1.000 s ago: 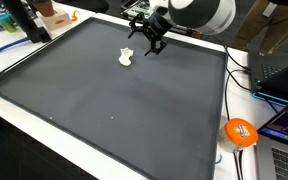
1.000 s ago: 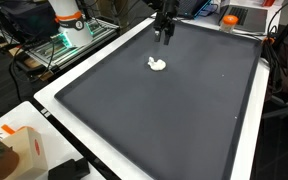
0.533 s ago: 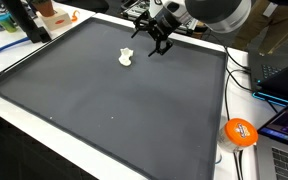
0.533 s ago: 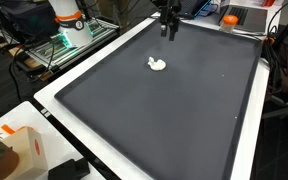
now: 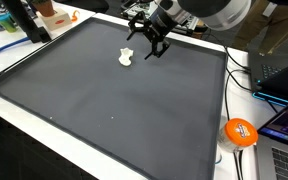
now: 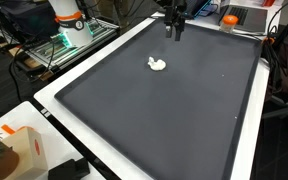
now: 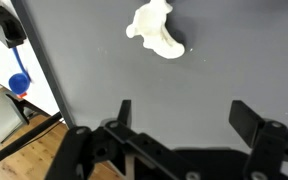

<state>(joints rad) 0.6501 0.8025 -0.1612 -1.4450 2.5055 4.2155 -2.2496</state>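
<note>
White lump (image 7: 156, 30) is not in your gripper (image 7: 181, 107): the jaws stand wide apart and empty, hanging above the dark mat (image 5: 114, 110) near the lump but not over it, with clear mat showing between the fingertips and the lump. Over the last second you have drifted the gripper a little farther from the lump, the jaws staying just as wide, and the lump has not shifted. I judge that no grasp has begun; the lump lies loose, untouched.
</note>
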